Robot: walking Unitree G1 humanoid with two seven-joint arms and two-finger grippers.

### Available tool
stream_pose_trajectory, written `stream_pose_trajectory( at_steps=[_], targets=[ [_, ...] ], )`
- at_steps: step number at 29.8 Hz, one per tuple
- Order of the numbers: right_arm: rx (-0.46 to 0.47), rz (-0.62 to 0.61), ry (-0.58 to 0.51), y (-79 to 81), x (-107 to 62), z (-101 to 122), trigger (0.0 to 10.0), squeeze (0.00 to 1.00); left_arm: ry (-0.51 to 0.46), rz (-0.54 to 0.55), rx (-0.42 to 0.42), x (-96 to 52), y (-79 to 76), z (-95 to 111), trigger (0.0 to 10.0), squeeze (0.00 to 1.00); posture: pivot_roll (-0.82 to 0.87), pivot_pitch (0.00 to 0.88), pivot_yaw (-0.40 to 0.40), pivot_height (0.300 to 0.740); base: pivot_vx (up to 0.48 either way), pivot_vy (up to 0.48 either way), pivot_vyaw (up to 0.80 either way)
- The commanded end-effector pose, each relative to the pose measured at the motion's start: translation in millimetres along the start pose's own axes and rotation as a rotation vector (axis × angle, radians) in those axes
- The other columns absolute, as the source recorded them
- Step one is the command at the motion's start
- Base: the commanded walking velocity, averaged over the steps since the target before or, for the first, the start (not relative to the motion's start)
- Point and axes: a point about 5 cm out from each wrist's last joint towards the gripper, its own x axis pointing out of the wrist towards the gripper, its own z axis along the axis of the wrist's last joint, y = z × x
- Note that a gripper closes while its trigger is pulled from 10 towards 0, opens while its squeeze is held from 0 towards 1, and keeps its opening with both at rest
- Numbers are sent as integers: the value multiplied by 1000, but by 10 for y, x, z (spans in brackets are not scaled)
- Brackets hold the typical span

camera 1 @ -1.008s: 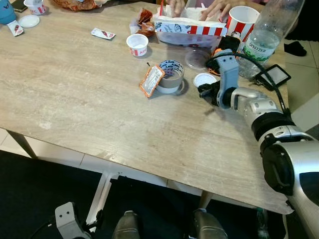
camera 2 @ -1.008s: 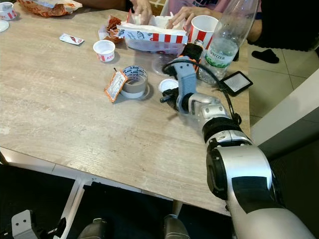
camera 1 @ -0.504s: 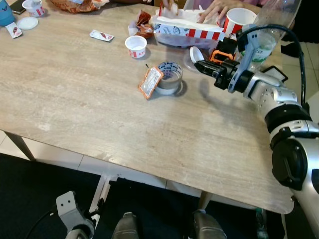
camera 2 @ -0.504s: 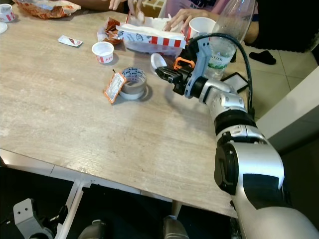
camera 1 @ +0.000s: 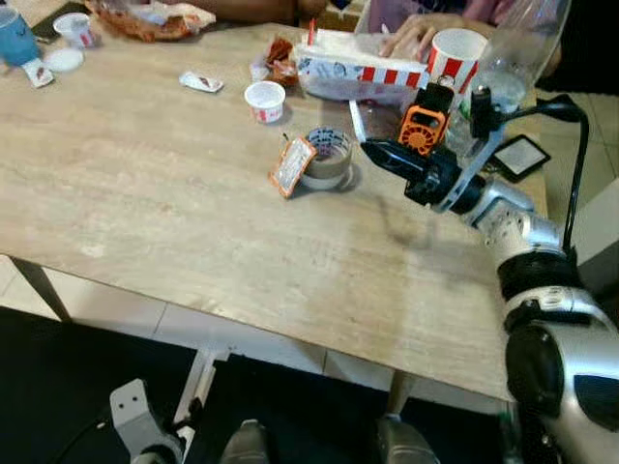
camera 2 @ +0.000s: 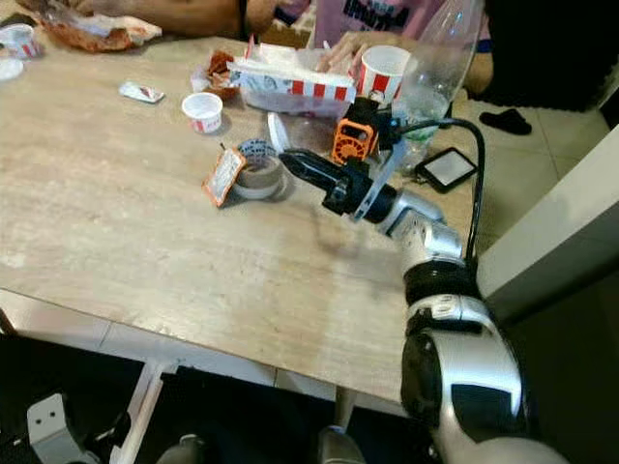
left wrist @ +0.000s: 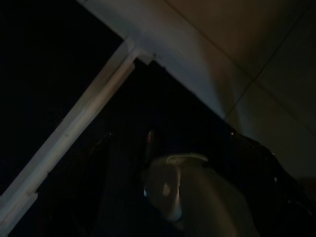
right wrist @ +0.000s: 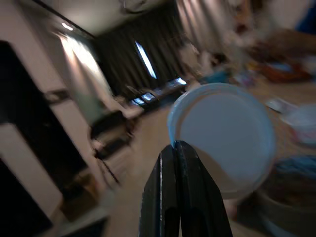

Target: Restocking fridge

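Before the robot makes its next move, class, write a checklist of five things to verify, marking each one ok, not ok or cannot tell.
1. Right hand shut on the white lid: ok.
2. Grip secure: cannot tell, as the lid is pinched only at its rim.
3. Lid held off the table: ok.
4. Room around the hand: not ok, as the tape roll and the orange packet leaning on it sit close by.
5. Person's hands apart from the arm: ok, as they are at the red-striped box on the far edge.
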Motion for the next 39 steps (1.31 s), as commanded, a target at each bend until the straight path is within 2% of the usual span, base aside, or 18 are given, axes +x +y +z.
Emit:
stream_pose_trajectory(
  at_steps=[1, 5, 11, 15, 20, 21, 26, 30, 39],
  targets=[
    [8, 52, -57, 64, 13, 18, 0, 0, 72, 31, 8, -70, 77, -160, 10000, 0, -12, 120, -4, 740, 0, 0, 0],
    [26, 74, -94, 105, 40, -13, 0, 0, 93, 35, 8, -83, 71, -210, 10000, 0, -13, 114, -2, 740, 0, 0, 0],
    [87, 70, -136, 171, 80, -225, 0, 0, 154, 35, 29, -120, 48, -342, 10000, 0, -23, 97, 4, 740, 0, 0, 0],
    [142, 6, -134, 164, 94, -436, 0, 0, 182, 44, 33, -139, 53, -394, 10000, 0, -23, 83, 8, 740, 0, 0, 0],
    [159, -6, -174, 201, 111, -504, 0, 0, 196, 43, 40, -144, 46, -418, 10000, 0, -21, 74, 15, 740, 0, 0, 0],
    [166, -13, -204, 211, 122, -496, 10000, 0, 202, 40, 44, -145, 38, -429, 10000, 0, -20, 66, 16, 740, 0, 0, 0],
    [156, -24, -243, 221, 152, -475, 10000, 0, 219, 31, 56, -148, 16, -456, 10000, 0, -22, 53, 16, 740, 0, 0, 0],
    [132, -69, -233, 218, 187, -527, 10000, 0, 233, 13, 72, -142, -32, -482, 10000, 0, -24, 46, 14, 740, 0, 0, 755],
    [146, -79, -220, 268, 197, -622, 10000, 0, 240, -5, 71, -129, -102, -507, 10000, 0, -16, 44, 11, 740, 0, 0, 800]
  ],
)
